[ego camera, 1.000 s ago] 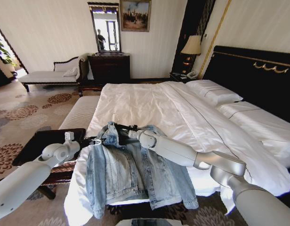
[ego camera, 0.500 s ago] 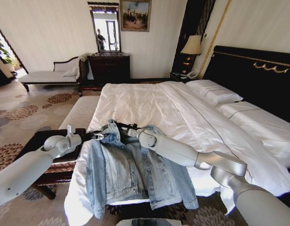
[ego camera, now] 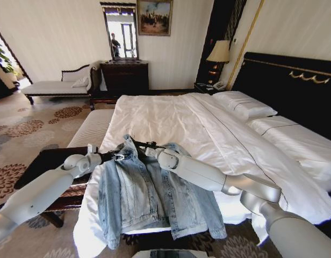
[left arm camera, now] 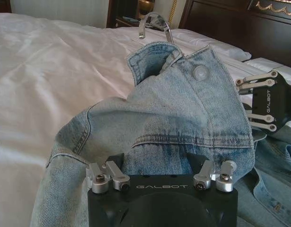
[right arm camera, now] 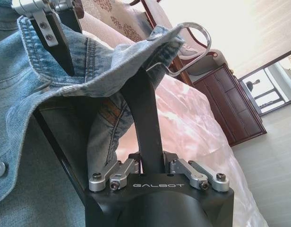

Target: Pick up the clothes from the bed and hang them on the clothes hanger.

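Left gripper (ego camera: 118,156) closing on the left shoulder and collar of the denim jacket (ego camera: 149,193), which lies spread over the near corner of the bed (ego camera: 171,115), hem draping off the edge. Clothes hanger (right arm camera: 195,45) inside the collar, its metal hook protruding above. Right gripper (ego camera: 145,149) closed on the hanger's black arm beneath the collar, at the jacket's right shoulder

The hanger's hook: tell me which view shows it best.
The right wrist view: the clothes hanger shows its silver hook curving above the jacket collar, black body below it. The left wrist view shows just the hook above the collar. In the head view it is barely visible.
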### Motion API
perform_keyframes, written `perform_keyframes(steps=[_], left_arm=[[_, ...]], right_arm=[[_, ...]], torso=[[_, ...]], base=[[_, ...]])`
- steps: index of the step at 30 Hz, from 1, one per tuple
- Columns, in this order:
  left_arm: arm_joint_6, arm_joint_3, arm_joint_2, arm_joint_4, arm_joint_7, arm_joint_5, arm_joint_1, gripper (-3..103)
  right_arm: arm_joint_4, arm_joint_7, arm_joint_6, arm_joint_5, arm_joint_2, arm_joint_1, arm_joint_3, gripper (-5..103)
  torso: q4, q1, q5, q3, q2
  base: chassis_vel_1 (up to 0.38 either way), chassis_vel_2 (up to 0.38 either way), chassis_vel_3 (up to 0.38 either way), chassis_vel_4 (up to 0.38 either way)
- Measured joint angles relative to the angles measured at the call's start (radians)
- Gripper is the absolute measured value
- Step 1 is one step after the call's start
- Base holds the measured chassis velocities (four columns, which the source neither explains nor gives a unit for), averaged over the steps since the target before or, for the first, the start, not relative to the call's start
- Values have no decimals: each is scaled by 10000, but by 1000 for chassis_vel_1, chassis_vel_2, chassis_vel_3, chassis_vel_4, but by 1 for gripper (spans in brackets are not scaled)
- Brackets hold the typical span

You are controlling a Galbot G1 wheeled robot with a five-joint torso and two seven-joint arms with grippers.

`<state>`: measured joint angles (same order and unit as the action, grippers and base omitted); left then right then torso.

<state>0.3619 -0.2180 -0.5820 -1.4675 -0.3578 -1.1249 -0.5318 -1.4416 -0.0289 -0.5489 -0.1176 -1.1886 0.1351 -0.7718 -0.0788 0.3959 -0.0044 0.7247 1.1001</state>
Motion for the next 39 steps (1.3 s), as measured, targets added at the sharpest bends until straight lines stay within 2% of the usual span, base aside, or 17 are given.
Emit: perform_keyframes(steps=[6,10,13,15,17,18,22,23,24,26,27,29,32,33,34,37,39], left_arm=[[-72,-16,83,-49,64,41,-50,64],[-245,249,314,-176,40,230,-489,49],[-322,362,408,-210,-29,336,-665,45],[-402,439,474,-239,-84,415,-796,39],[-428,453,484,-247,-99,438,-825,39],[-527,470,502,-255,-144,524,-877,33],[-591,480,536,-284,-193,645,-916,33],[-587,467,532,-285,-219,687,-920,32],[-587,467,532,-285,-219,687,-920,32],[-610,456,510,-286,-199,736,-908,26],[-610,456,510,-286,-199,736,-908,26],[-629,452,501,-314,-198,744,-923,20],[-689,460,523,-347,-190,772,-1006,19],[-702,477,532,-360,-188,786,-1040,19],[-757,570,566,-432,-181,855,-1172,19],[-822,726,591,-539,-173,922,-1327,19],[-955,1160,689,-774,-193,933,-1703,19]], right_arm=[[-19,-63,12,-17,4,41,37,23],[58,-122,58,-41,-160,66,39,24],[114,-132,73,-41,-250,70,38,24],[149,-154,81,-42,-315,71,33,25],[154,-166,82,-43,-324,70,28,25],[155,-213,82,-63,-339,72,15,25],[112,-387,84,-195,-340,92,23,25],[56,-452,95,-259,-326,121,64,30],[56,-452,95,-259,-326,121,64,30],[-86,-564,72,-463,-186,216,193,41],[-86,-564,72,-463,-186,216,193,41],[-237,-705,1,-703,-20,320,426,51],[-366,-817,-66,-930,188,396,632,57],[-403,-837,-79,-989,273,415,665,62],[-495,-878,-101,-1050,474,493,743,73],[-602,-939,-149,-1056,624,649,954,79],[-882,-1062,-339,-1109,980,947,1361,89]], torso=[[0,0,0,0,0],[0,-1,-2,-1,0],[0,-1,-2,-1,0],[2,-2,-2,-1,0],[3,-2,-2,-1,0],[2,-2,-2,-1,0],[-1,-2,1,-1,0],[2,-2,0,-1,0],[2,-2,0,-1,0],[3,-2,0,-1,0],[3,-2,0,-1,0],[-1,-2,-2,-1,0],[0,-2,0,-1,0],[0,-2,-1,-1,0],[-2,-2,0,0,0],[-1,-2,0,0,1],[2,-1,0,-1,0]], base=[[0,0,0,0],[0,0,0,0],[0,0,0,0],[0,0,0,0],[0,0,0,0],[0,0,0,0],[0,0,0,0],[0,0,0,0],[0,0,0,0],[0,0,0,0],[0,0,0,0],[0,0,0,0],[0,0,0,0],[0,0,0,0],[0,0,0,0],[0,0,0,0],[0,0,0,0]])
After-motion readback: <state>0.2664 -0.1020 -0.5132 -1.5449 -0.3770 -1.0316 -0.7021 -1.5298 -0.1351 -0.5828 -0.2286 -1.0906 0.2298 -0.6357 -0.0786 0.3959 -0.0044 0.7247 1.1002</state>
